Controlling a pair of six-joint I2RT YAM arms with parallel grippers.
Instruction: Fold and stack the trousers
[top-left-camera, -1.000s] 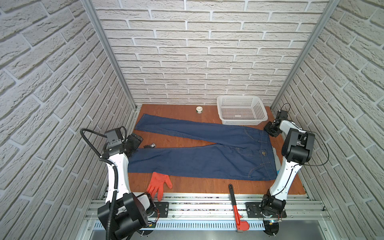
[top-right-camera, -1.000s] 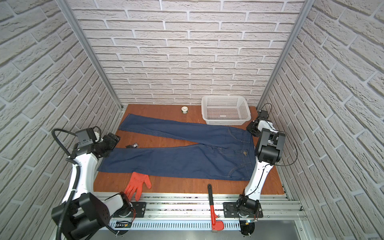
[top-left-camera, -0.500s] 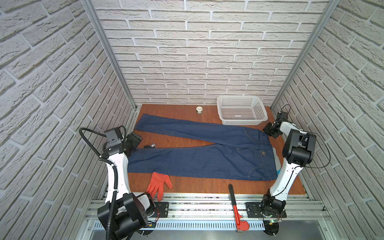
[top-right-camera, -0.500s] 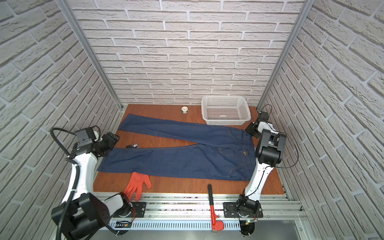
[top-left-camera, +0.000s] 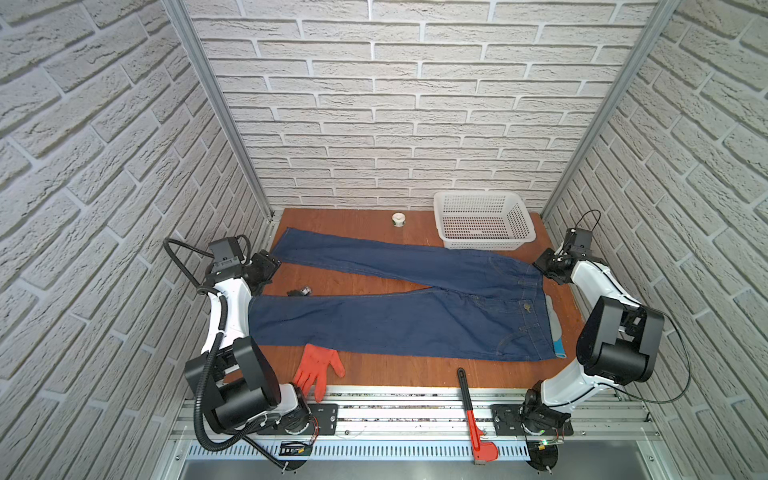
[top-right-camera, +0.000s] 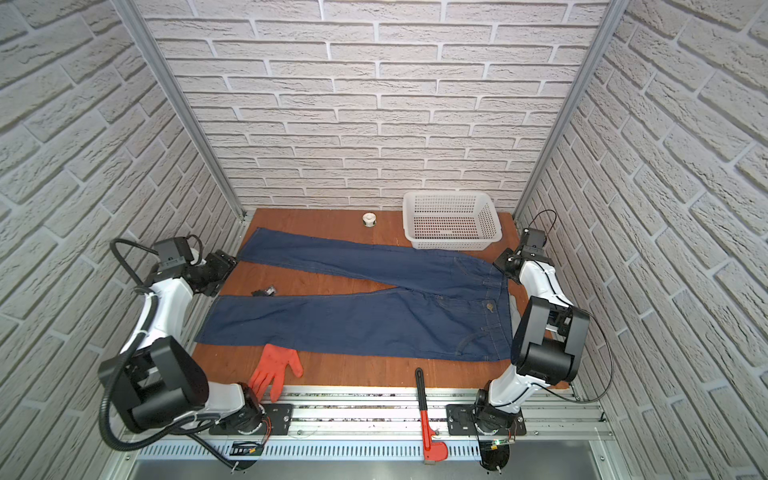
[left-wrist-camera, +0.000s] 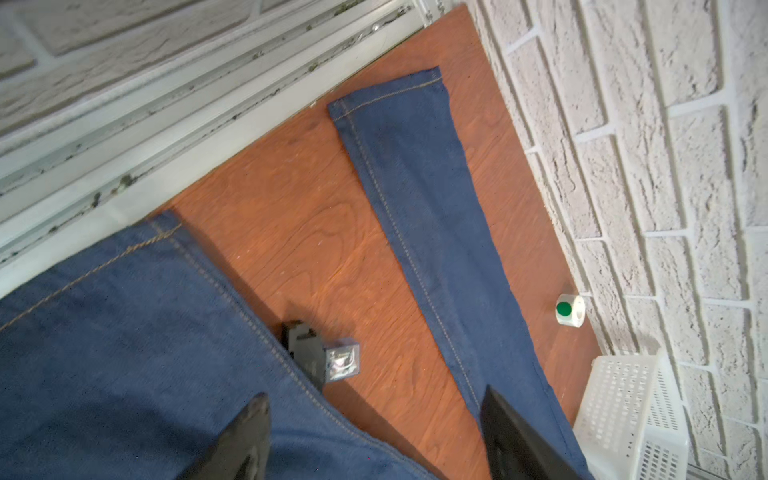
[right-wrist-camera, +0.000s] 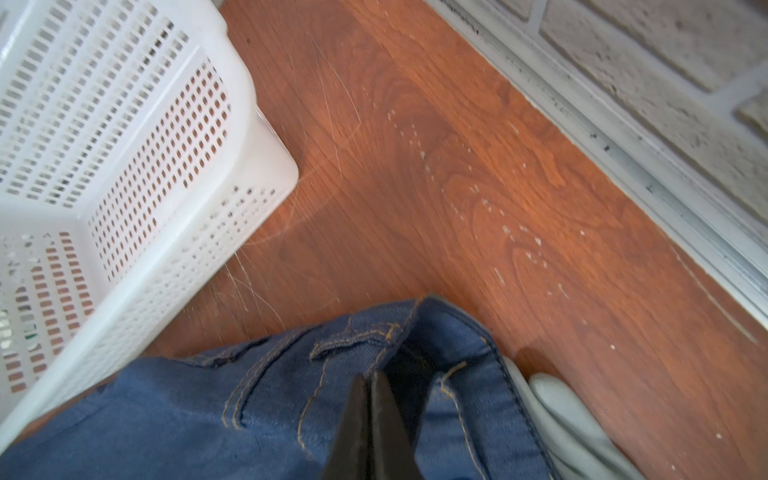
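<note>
Flat across the brown surface (top-left-camera: 374, 376) lay the trousers (top-left-camera: 415, 320), waist at the right edge and both legs running toward the left edge, the far leg angled to the far left corner. The right hand (right-wrist-camera: 370, 378) had its fingers together, clamped on the waistband's far corner, where the denim bunched up around the tips. A grey glove (right-wrist-camera: 561, 409) poked out from under the waist beside it. The left hand (left-wrist-camera: 374, 395) hovered with fingers apart above the bare wood between the two legs, near their hems and a small black-and-clear block (left-wrist-camera: 328, 357). A white basket (top-left-camera: 484, 243) stood in the far right corner, and an orange glove (top-left-camera: 318, 368) lay at the near edge.
</note>
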